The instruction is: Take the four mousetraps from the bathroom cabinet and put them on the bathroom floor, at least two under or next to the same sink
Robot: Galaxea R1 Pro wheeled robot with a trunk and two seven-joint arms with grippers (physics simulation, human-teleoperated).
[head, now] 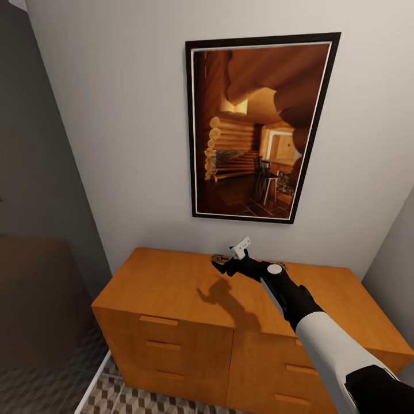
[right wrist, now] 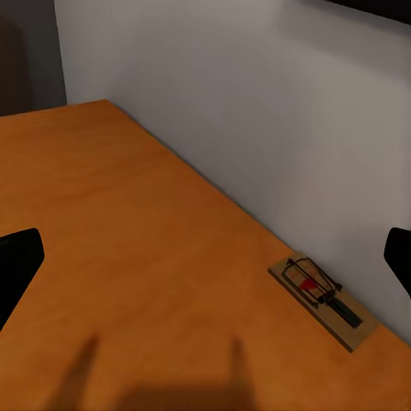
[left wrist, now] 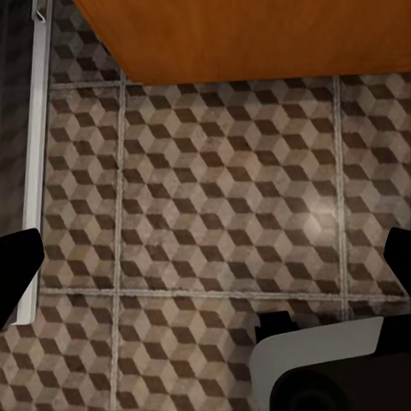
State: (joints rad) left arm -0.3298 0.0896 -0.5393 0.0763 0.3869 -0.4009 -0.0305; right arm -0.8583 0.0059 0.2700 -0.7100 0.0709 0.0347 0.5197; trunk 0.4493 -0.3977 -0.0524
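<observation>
while our right arm reaches over the cabinet [head: 172, 287], our right gripper [head: 234, 261] hovers above its flat top near the back edge, close to the wall. in the right wrist view the two dark fingertips [right wrist: 17, 270] sit far apart at opposite sides of the picture, so we read the jaws as spread wide and carrying nothing. between them, one mousetrap [right wrist: 324, 300] lies flat on the cabinet top, hard against the back edge where wood meets wall, its wire parts and a small red spot facing up. from the head view a brownish sliver just beside the gripper may be that same trap, though it is too small for us to be sure.

our left gripper [left wrist: 205, 257] hangs low over the bathroom floor [left wrist: 214, 197], fingers also wide apart and empty, with the cabinet's edge at one side of its view. no trap lies on the cube-patterned tiles we can see.

we judge the task to be at an early stage: this trap is not yet grasped, none is shown placed on the floor, and where the other three are we cannot tell. left to do, as far as we can judge, is the pick, the carry to the sink, and the rest of the traps. a framed picture of a log interior [head: 259, 126] hangs above.
</observation>
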